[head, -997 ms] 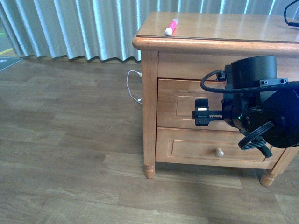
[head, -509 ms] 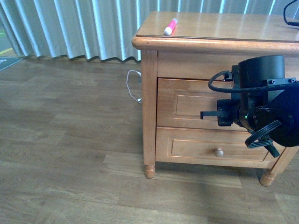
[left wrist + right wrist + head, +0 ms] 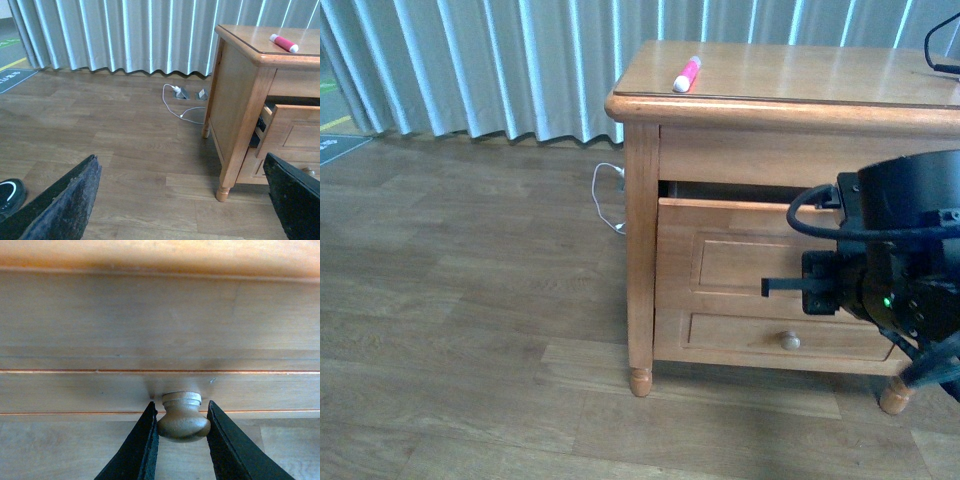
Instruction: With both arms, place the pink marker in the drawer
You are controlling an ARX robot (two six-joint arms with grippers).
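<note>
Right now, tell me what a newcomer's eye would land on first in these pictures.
The bulky black right arm fills the front view's right side, in front of the wooden cabinet, whose top drawer stands slightly open. The right gripper is clamped on that drawer's round knob. The bright pink marker lies on the cabinet top near its left edge.

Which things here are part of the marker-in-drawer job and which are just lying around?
Job: pink marker on the cabinet; upper drawer, ajar; its knob, pinched by the right gripper; left gripper, open.
Lying about: white cable on floor; lower drawer; curtain.
</note>
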